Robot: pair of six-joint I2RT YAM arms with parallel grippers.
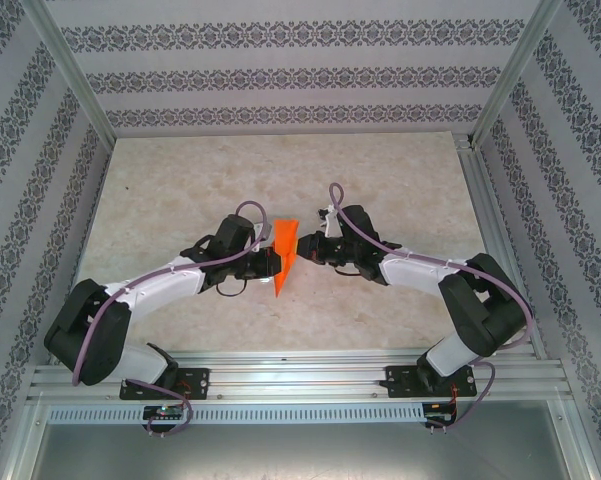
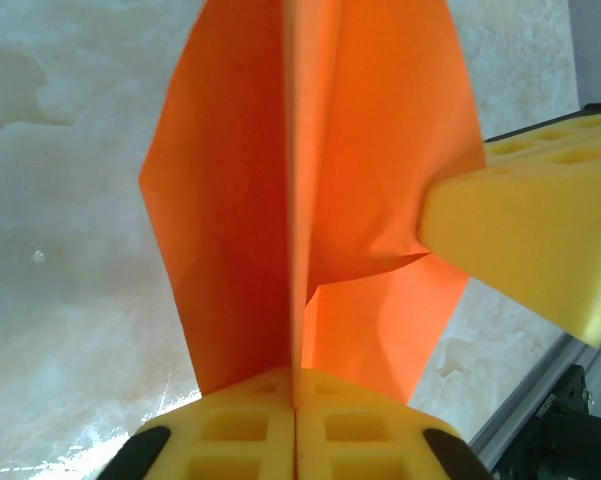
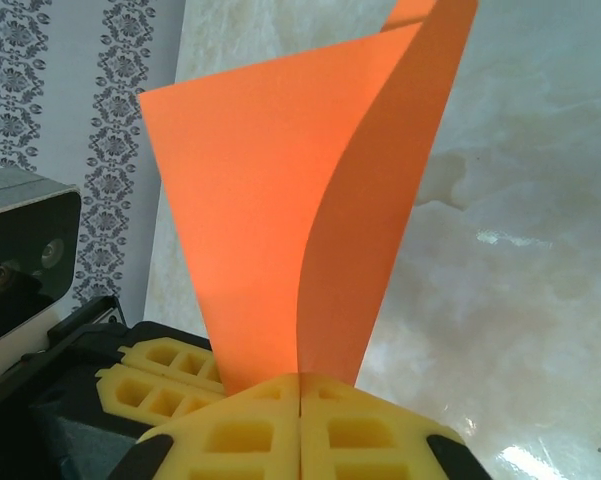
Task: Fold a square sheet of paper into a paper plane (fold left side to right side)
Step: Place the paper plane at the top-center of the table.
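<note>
The bright orange paper plane (image 1: 284, 255), folded from the square sheet of paper, is held upright over the middle of the table, slim and pointed toward the near side. My left gripper (image 1: 271, 266) is shut on its centre ridge from the left. In the left wrist view the paper plane (image 2: 240, 200) rises from my shut left gripper (image 2: 296, 402), and a yellow right finger (image 2: 530, 240) presses its right flap. My right gripper (image 1: 302, 245) meets it from the right. In the right wrist view the right gripper (image 3: 300, 385) is shut on the paper plane (image 3: 270, 200), whose two layers curl apart above.
The pale marble-patterned tabletop (image 1: 180, 190) lies under the paper, bounded by patterned walls and an aluminium frame (image 1: 280, 380) at the near edge. The left gripper's yellow fingers (image 3: 150, 385) and its wrist camera (image 3: 20, 250) sit close on the left of the right wrist view.
</note>
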